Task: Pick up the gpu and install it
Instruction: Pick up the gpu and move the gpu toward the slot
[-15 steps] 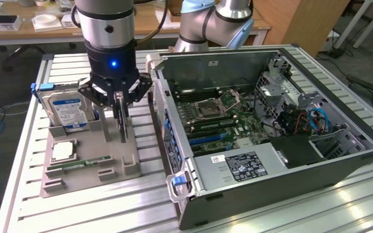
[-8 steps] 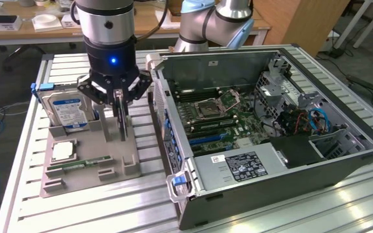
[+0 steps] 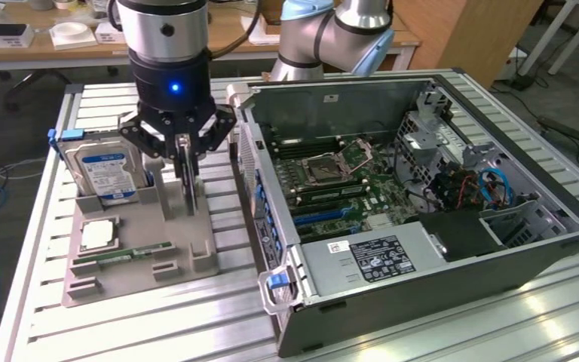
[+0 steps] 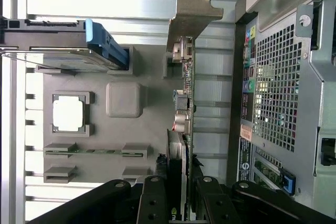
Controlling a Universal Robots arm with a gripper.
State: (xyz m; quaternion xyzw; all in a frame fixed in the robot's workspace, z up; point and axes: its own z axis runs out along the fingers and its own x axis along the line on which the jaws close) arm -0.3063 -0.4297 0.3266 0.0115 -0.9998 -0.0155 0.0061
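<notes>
While the gpu (image 3: pixel 189 194) stands on edge in the gray tray (image 3: pixel 139 253) just beside the open computer case (image 3: pixel 531 253), the gripper (image 3: pixel 184 162) sits above it, jaws narrow, clamped on its top edge.

On the slatted aluminium table (image 3: pixel 118 332), a grey plastic tray (image 3: pixel 144 275) lies at the exterior view's left of the black metal computer case (image 3: pixel 451 290), and in it the silver hard drive (image 3: pixel 103 170) and the thin rectangular gpu card (image 3: pixel 188 188) stand upright, the card nearer the case, with a narrow green memory stick (image 3: pixel 124 256) standing on its long edge before them.
</notes>
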